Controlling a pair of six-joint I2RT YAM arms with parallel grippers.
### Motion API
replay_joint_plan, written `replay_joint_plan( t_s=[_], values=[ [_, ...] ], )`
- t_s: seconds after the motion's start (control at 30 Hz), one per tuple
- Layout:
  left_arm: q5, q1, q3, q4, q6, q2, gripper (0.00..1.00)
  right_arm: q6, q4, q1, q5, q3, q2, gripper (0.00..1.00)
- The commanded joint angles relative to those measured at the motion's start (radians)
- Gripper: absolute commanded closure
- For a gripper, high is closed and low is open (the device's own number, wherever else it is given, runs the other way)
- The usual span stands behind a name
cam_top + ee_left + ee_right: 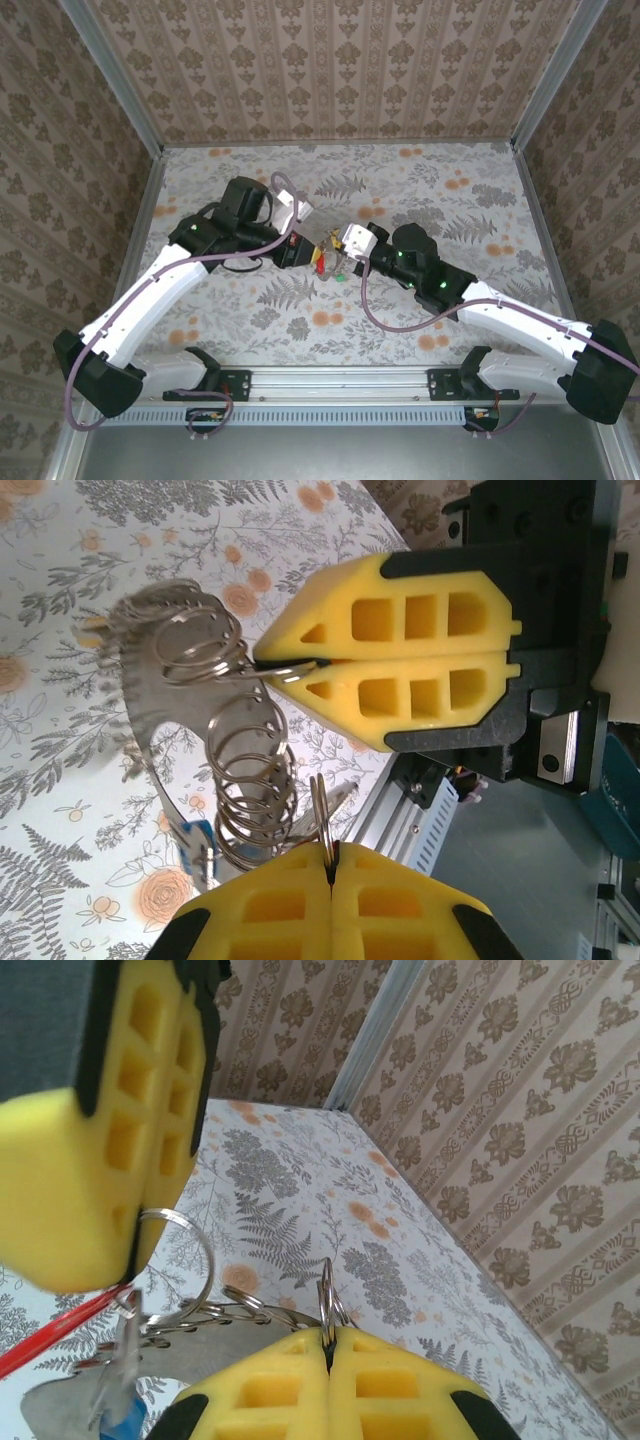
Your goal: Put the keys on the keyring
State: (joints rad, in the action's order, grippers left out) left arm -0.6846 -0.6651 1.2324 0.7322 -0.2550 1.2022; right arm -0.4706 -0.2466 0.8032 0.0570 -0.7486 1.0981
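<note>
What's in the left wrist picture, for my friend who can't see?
Two shut yellow grippers pinch a bunch of silver rings between them: the left gripper from the bottom edge, the right gripper from the upper right. A curved grey metal strip and a blue key head hang in the bunch, above a flowery table.

The keyring (250, 780), a bunch of silver wire loops, is held aloft mid-table; colour-headed keys (320, 260) are hung beneath.

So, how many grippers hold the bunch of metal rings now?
2. The left gripper is at the bottom of its wrist view, shut on one ring of the bunch of metal rings; the right gripper comes from the upper right, shut on another ring.
</note>
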Motion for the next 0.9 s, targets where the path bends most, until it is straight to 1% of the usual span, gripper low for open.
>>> replay_joint_plan(
  t_s=[0.0,0.43,0.53,0.87],
  values=[
    [-0.018,0.011,0.038,0.021,-0.007,0.003,1.00,-0.023,-0.029,0.011,0.012,-0.011,-0.027,1.00],
    [-0.018,0.019,0.084,0.095,-0.018,0.065,1.00,-0.066,-0.001,0.055,-0.031,-0.032,-0.023,1.00],
    [0.001,0.023,0.088,0.093,-0.022,0.062,1.00,-0.064,0.004,0.056,-0.032,-0.034,-0.024,1.00],
    [0.012,0.024,0.105,0.104,-0.002,0.071,1.00,-0.064,0.058,0.059,-0.037,-0.059,-0.016,1.00]
  ],
)
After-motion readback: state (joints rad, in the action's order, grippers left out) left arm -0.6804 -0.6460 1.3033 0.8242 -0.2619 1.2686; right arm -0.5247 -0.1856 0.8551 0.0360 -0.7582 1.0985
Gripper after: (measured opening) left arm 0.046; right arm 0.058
